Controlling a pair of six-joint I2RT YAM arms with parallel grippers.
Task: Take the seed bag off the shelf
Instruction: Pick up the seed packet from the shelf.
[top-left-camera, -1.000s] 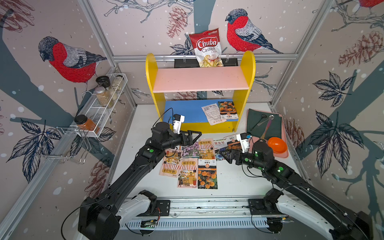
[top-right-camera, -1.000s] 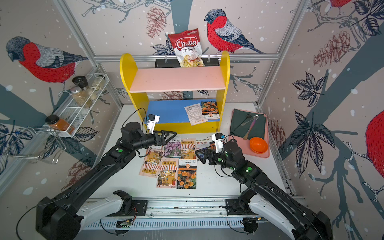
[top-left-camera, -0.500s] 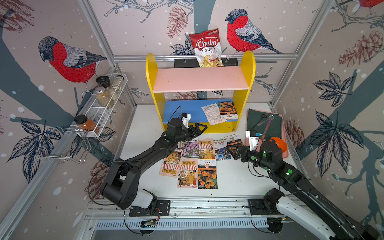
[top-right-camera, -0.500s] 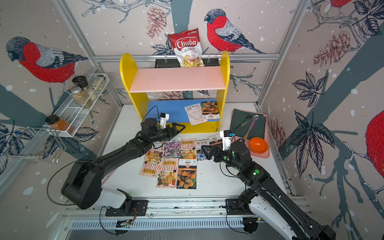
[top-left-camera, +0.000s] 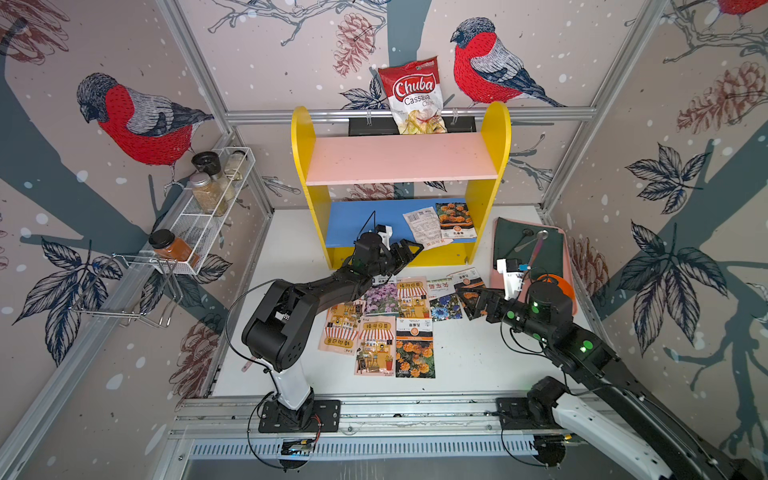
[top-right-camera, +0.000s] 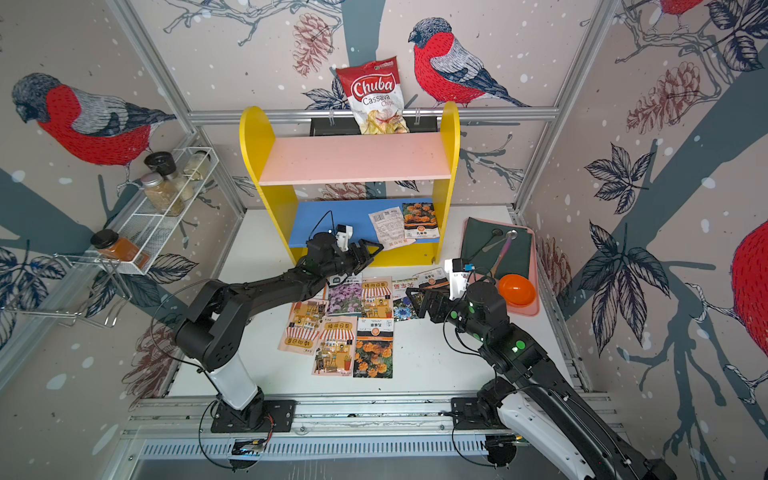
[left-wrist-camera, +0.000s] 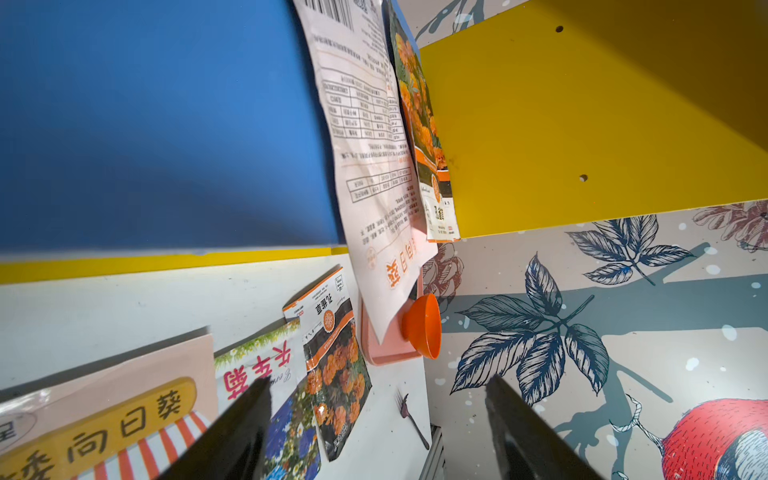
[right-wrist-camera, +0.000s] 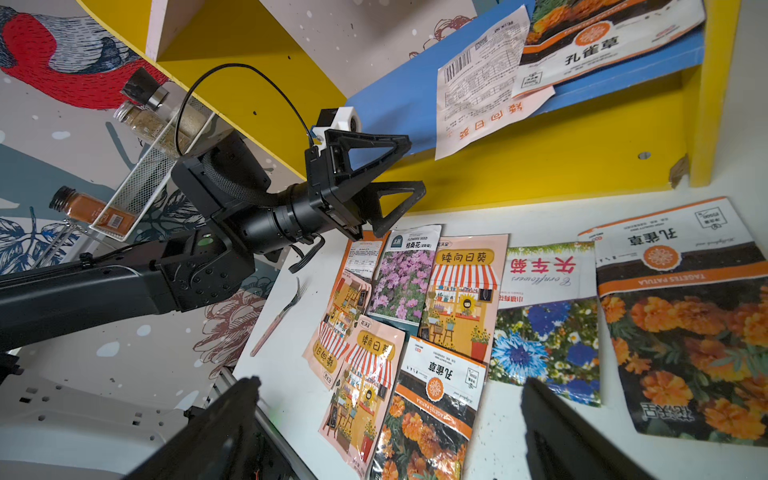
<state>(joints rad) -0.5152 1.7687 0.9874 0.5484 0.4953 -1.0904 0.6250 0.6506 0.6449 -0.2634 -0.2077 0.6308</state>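
I record the shelf upright. On its blue lower board a white seed bag lies back up, a corner overhanging the front edge, touching a marigold seed bag.

The shelf is showing yellow sides, a pink upper board and a blue lower board. One seed bag is showing white with black print, the other seed bag orange flowers. The bowl is showing orange, the tray pink.

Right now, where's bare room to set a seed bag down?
Free: pink upper board; blue lower board left of its two seed bags; table between the front marigold packet and the right arm. Crowded: mid-table packet spread, pink tray.
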